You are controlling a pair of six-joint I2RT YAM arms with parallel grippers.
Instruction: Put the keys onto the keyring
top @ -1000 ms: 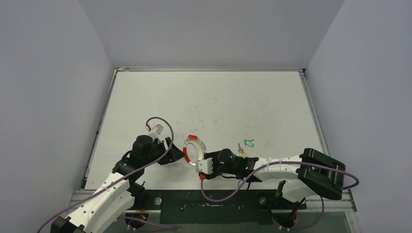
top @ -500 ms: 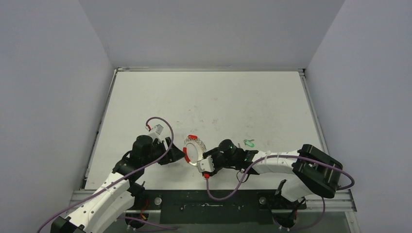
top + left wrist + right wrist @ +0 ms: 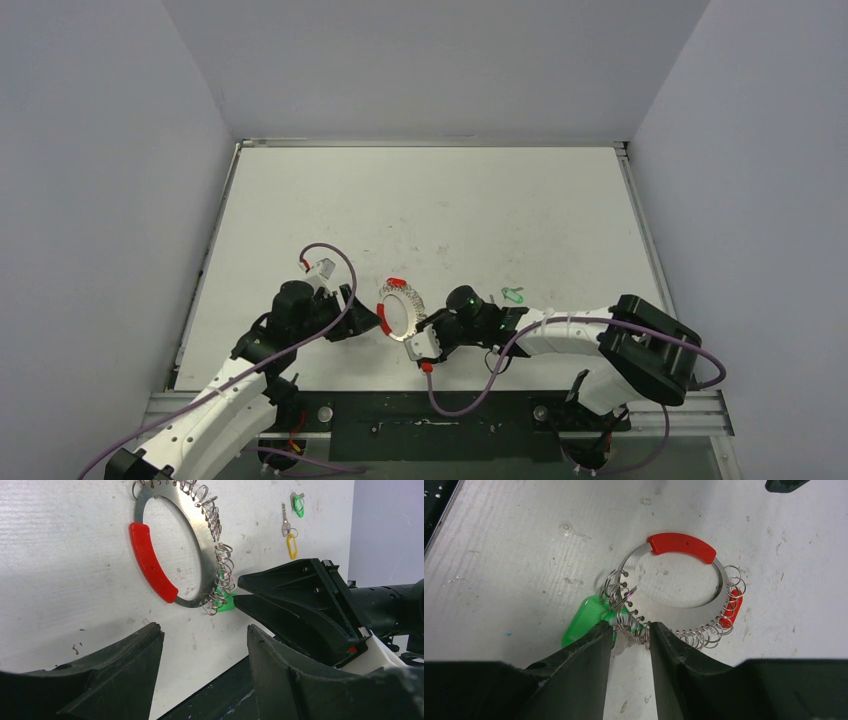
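Right gripper (image 3: 629,630): jaws nearly together, straddling the keyring (image 3: 681,547) coil; can't tell if pinched. Ring flat on tabletop (image 3: 524,555), red arc on far side. Green key (image 3: 584,617) touches one fingertip, long axis diagonal, head pointing outward. Left gripper (image 3: 205,635): jaws apart, empty, ring just ahead.

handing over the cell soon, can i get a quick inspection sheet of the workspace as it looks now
surface: white table, scuffed
job's things: keyring flat; green key at its coils; yellow key and second green key loose
clutter: nothing seen
grippers: left gripper jaws open, empty; right gripper jaws narrow around coils, grip unclear
cables: purple cables looping off both arms
surroundings: grey walls
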